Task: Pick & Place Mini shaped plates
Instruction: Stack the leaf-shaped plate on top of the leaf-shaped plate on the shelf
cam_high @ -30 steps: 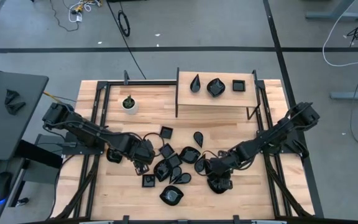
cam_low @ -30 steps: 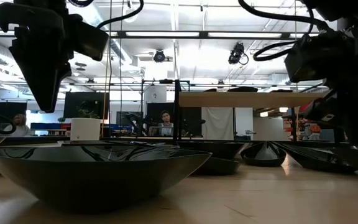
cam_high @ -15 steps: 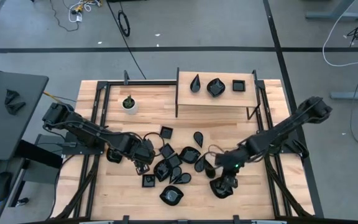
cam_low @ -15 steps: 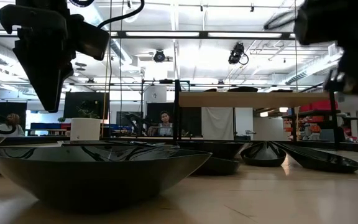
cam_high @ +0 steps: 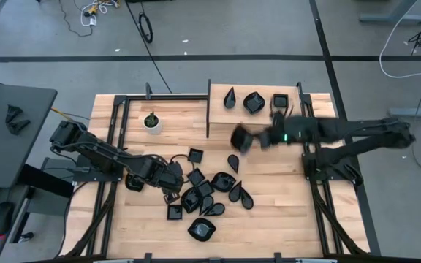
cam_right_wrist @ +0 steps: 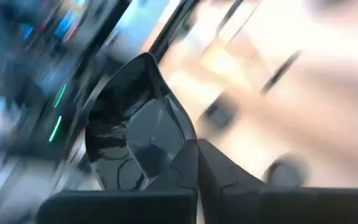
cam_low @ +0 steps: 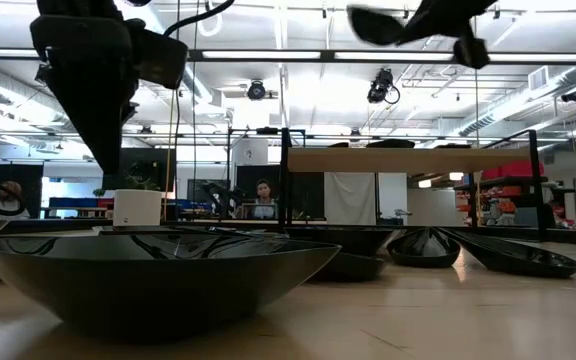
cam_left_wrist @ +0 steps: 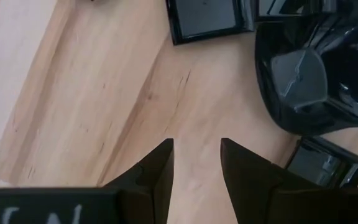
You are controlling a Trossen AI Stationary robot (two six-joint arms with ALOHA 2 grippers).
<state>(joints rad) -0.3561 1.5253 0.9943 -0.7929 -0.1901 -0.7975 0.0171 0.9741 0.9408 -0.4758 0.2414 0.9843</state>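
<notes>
Two arms are seen over the wooden desk (cam_high: 283, 219). At far left, a small white pot (cam_high: 152, 123) with a green plant stands near the desk's back edge. The left end effector (cam_high: 171, 191) is held low over the desk at the left fringe of the plate cluster; its fingers (cam_left_wrist: 157, 171) stand parted with bare wood between them, nothing gripped. In the left wrist view, a square plate (cam_left_wrist: 209, 18) and a rounded dish (cam_left_wrist: 316, 81) lie just ahead of those fingers, with another square plate (cam_left_wrist: 319, 163) beside the dish.

A dozen or so glossy black plates (cam_high: 209, 196) are scattered close together at desk centre, some touching or overlapping. One teardrop plate (cam_high: 233, 161) lies slightly apart, behind the cluster. In the low view, a wide dark dish (cam_low: 158, 275) fills the foreground.

On the raised shelf (cam_high: 254, 117) at the back, three plates are set in a row: a teardrop (cam_high: 229, 96), a rounded one (cam_high: 253, 101) and a square one (cam_high: 280, 100).

To the right, the right end effector (cam_high: 258, 139) is raised in the air just in front of the shelf, its arm stretched leftward across. Its fingers are clamped shut on the rim of a rounded plate (cam_high: 241, 139), which is carried clear of the desk; the right wrist view shows that plate (cam_right_wrist: 135, 134) pinched at its edge, the background blurred.
</notes>
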